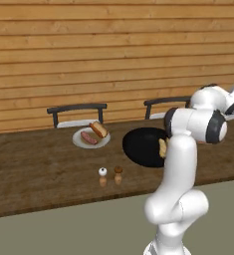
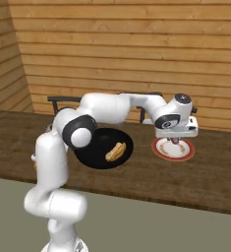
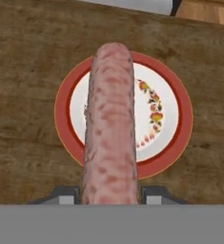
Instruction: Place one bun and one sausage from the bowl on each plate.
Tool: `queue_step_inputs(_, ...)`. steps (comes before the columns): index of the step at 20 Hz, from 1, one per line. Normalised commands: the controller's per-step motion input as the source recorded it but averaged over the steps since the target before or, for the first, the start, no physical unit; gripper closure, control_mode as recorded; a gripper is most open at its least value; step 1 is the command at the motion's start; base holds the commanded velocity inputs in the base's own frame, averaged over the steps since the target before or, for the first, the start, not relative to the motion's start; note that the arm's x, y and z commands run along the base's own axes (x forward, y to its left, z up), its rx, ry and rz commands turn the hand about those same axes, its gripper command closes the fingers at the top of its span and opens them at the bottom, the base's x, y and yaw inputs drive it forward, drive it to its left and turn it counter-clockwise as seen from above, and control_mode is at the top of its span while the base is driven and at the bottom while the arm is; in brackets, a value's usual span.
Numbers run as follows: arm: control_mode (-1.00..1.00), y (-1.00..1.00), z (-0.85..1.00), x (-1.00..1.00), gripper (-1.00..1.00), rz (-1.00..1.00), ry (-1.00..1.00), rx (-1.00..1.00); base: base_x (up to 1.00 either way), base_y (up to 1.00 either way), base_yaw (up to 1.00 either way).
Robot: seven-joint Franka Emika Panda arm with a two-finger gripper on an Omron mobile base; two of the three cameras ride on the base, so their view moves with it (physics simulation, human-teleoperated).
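Note:
My gripper (image 2: 175, 139) hangs just above the reddish-pink plate (image 2: 159, 150), shut on a pink speckled sausage (image 3: 110, 124). In the hand view the sausage runs up from between the fingertips (image 3: 66, 194) across the plate (image 3: 180, 114), whose white centre has a flower pattern. To the left of that plate, the black bowl (image 2: 90, 153) holds one bun (image 2: 116, 151). In the left base view the bowl (image 1: 138, 147) and its bun (image 1: 162, 148) are partly hidden by my arm. Farther left, the pale plate (image 1: 78, 141) carries a bun (image 1: 99, 129) and a sausage (image 1: 88, 138).
Everything sits on a long dark wooden table (image 1: 34, 169). A white-topped shaker (image 1: 103, 175) and a brown-topped one (image 1: 118, 174) stand near its front edge. Two dark chairs (image 1: 76, 112) are behind the table, against the wooden plank wall.

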Motion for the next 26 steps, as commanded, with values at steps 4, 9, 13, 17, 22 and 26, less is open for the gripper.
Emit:
queue_step_inputs(4, -1.00, -0.06, -0.35, 0.34, 1.00, 0.00, 0.02, -0.02, 0.00, 0.00, 0.00)
queue_step_inputs(9, -1.00, -0.01, -0.70, 0.16, 1.00, 0.00, 0.04, -0.19, 0.00, 0.00, 0.00)
queue_step_inputs(13, -1.00, 0.06, -0.61, 0.05, 1.00, 0.00, 0.01, -0.29, 0.00, 0.00, 0.00)
queue_step_inputs(17, -1.00, -0.12, -0.08, 0.23, 1.00, 0.00, 0.00, -0.01, 0.00, 0.00, 0.00)
queue_step_inputs(22, -1.00, -0.06, -0.10, 0.30, 1.00, 0.00, 0.00, 0.05, 0.00, 0.00, 0.00)
queue_step_inputs(26, -1.00, 0.00, -0.23, 0.32, 1.00, 0.00, -0.04, 0.00, 0.00, 0.00, 0.00)
